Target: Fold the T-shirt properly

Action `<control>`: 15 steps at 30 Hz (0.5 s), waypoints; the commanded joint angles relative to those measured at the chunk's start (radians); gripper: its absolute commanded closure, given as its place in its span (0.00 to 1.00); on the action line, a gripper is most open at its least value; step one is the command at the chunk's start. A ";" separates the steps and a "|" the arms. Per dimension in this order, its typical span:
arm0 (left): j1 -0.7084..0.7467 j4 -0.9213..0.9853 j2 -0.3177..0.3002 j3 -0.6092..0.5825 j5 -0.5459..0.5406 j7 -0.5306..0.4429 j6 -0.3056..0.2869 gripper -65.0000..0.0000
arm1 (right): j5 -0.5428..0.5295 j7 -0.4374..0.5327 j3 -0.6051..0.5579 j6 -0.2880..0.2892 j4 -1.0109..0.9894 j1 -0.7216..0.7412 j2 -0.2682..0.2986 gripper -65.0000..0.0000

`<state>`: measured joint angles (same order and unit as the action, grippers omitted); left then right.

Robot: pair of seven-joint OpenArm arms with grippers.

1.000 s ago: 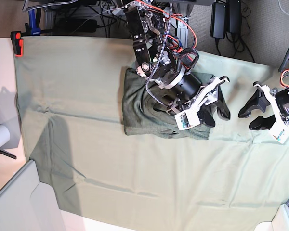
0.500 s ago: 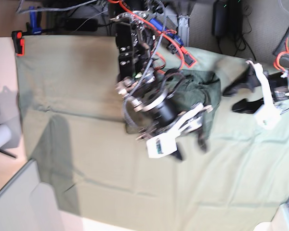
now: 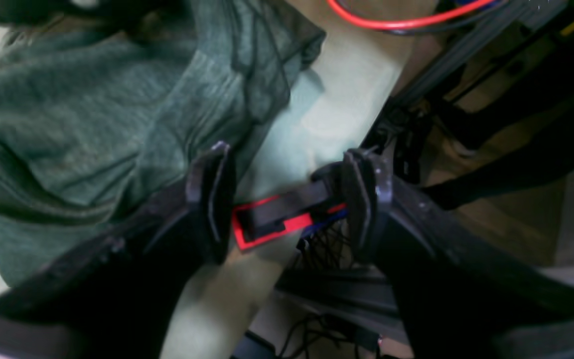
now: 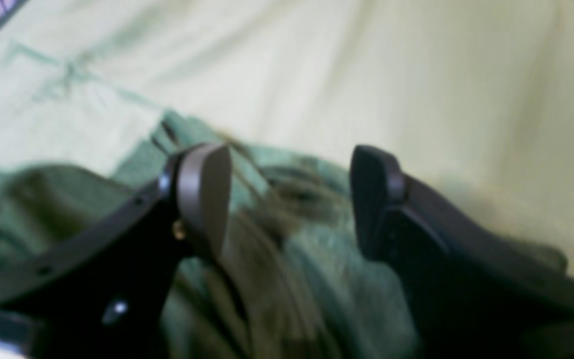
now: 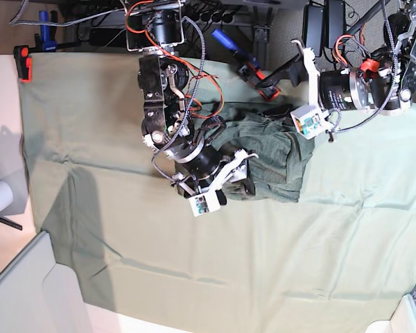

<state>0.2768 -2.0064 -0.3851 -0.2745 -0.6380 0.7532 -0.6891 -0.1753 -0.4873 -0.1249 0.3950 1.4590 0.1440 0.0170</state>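
Left wrist view: your left tool (image 3: 287,199) stands spread, nothing between its fingers. The T-shirt (image 3: 92,124) lies bunched to its left on the pale green cloth (image 3: 337,99), near the tabletop edge; a red clamp (image 3: 267,227) shows between the fingers.

Right wrist view: your right tool (image 4: 292,199) is spread above the T-shirt (image 4: 292,279), pinching nothing. Picture is blurred.

Base view: the T-shirt (image 5: 281,156) sits crumpled mid-cloth (image 5: 229,263). The right tool (image 5: 236,177) is at its near edge, the left tool (image 5: 281,69) just beyond its far edge.
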 commanded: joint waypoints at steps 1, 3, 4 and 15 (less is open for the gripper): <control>-0.009 -0.015 -0.006 0.005 -0.013 -0.026 -0.009 0.43 | -0.016 0.016 -0.009 0.005 0.016 0.018 0.004 0.42; -0.009 -0.014 -0.006 0.006 0.010 -0.028 -0.009 0.43 | -0.017 -0.013 -0.026 0.005 0.016 0.018 0.014 0.42; -0.010 -0.013 -0.006 0.006 0.026 -0.032 -0.009 0.43 | -0.020 -0.028 -0.037 0.005 0.016 0.018 0.018 0.43; -0.017 0.037 -0.006 0.006 0.090 -0.093 -0.009 0.43 | -0.011 -0.001 -0.076 0.005 0.016 0.013 0.021 1.00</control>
<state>0.2699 -1.9553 -0.3851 -0.2737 -0.5312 0.6865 -0.6891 -0.1776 -0.5186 -0.2024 0.3958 1.4590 0.1364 0.0410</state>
